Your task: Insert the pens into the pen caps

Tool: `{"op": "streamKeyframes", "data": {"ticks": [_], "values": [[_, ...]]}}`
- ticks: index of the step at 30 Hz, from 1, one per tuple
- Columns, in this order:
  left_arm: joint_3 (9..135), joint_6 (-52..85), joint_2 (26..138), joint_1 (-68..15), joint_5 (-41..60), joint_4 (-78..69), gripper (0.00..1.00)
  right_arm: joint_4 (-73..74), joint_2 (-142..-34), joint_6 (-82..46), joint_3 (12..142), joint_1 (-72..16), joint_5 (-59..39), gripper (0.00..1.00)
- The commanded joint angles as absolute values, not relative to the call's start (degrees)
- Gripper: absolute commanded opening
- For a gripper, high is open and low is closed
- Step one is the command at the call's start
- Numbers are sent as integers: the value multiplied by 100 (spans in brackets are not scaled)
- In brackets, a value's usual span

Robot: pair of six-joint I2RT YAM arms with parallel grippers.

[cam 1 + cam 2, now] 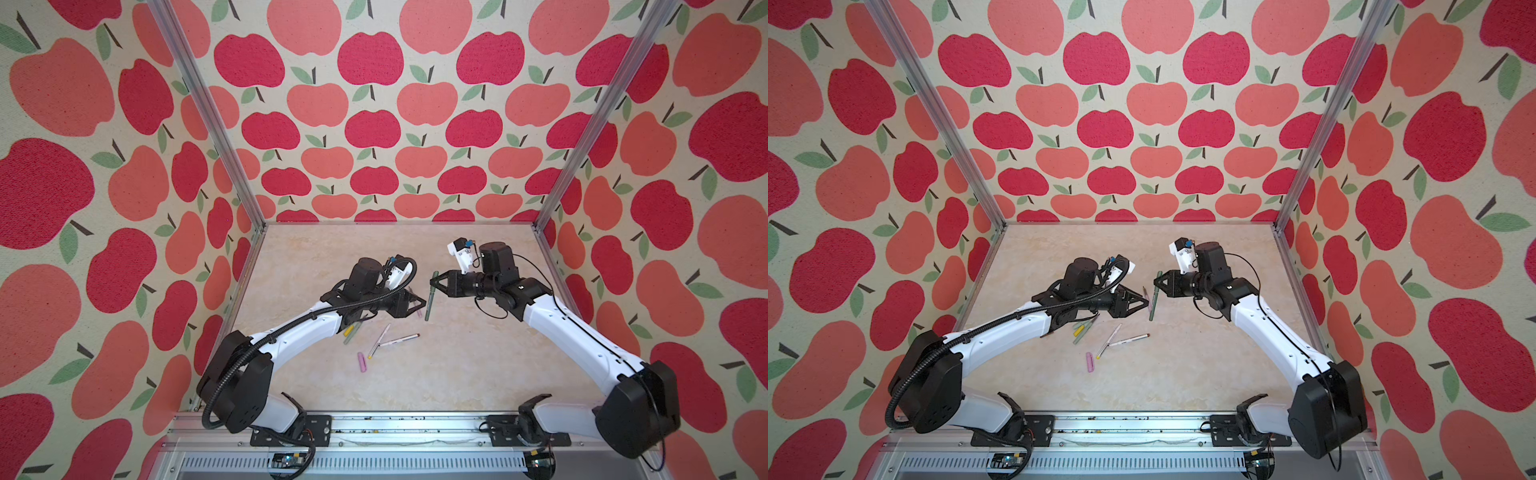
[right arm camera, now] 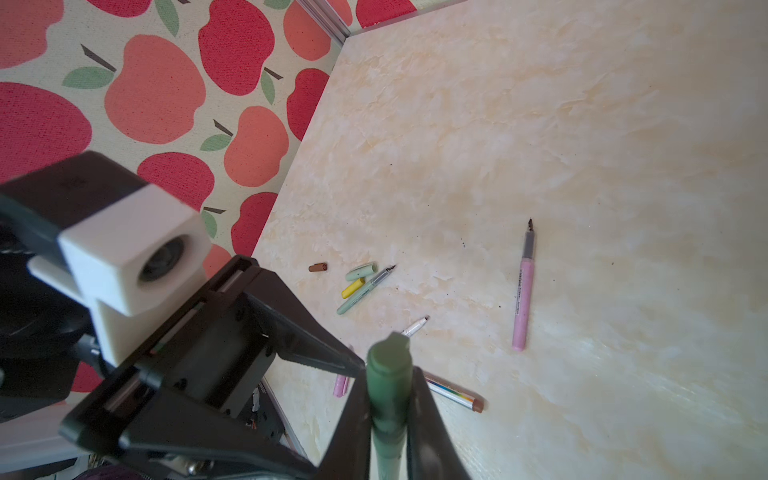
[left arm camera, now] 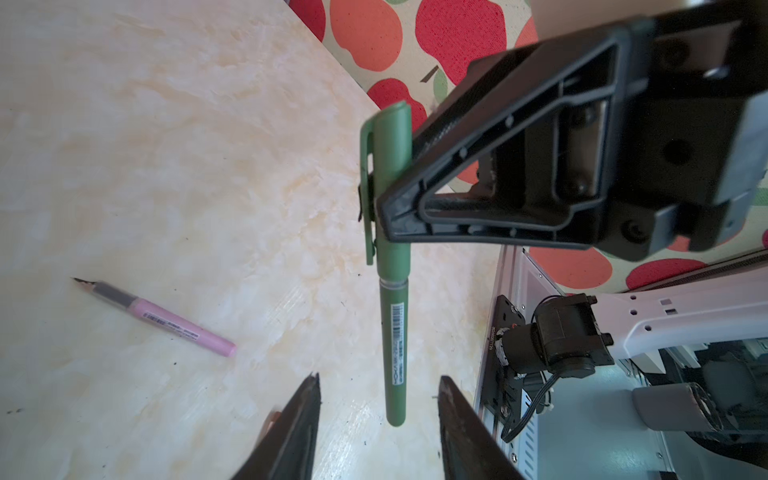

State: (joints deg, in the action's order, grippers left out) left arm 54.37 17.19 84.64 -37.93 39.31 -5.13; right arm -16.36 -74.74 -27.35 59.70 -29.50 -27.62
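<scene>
- Green on green: right fingers (image 3: 478, 199) clamped on the dark green cap (image 3: 392, 166), with the dark green pen (image 3: 395, 345) hanging from it, seemingly off the worktop (image 1: 457, 365).
- Left fingers (image 3: 305, 411) parted either side of the barrel's free end, gripping nothing.
- Step, by my reading: this pair is joined. Next move calls for setting it down and fetching a bare pen.
- Only that cap is filled. Pink cap (image 1: 361, 360), yellow cap (image 2: 352, 287), light green cap (image 2: 361, 272) and brown cap (image 2: 318, 268) lie loose; pink pen (image 2: 521, 299) and sage pen (image 2: 361, 291) bare-tipped.
</scene>
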Motion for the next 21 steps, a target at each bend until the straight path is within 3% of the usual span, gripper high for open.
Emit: {"op": "streamKeyframes", "data": {"ticks": [1, 14, 17, 21], "values": [[5625, 1847, 8708, -3792, 4345, -870, 48, -1561, -7477, -2820, 6139, -3001, -2942, 2], [5829, 2046, 9082, -3945, 4572, -970, 45, -1340, -7458, -2918, 5982, -3007, -2961, 2], [5893, 2132, 9180, -3975, 4559, -1011, 33, -1305, -7440, -2944, 5946, -3018, -2968, 2], [5964, 2206, 9257, -3999, 4498, -1029, 11, -1301, -7386, -2944, 5891, -3022, -2945, 2]]}}
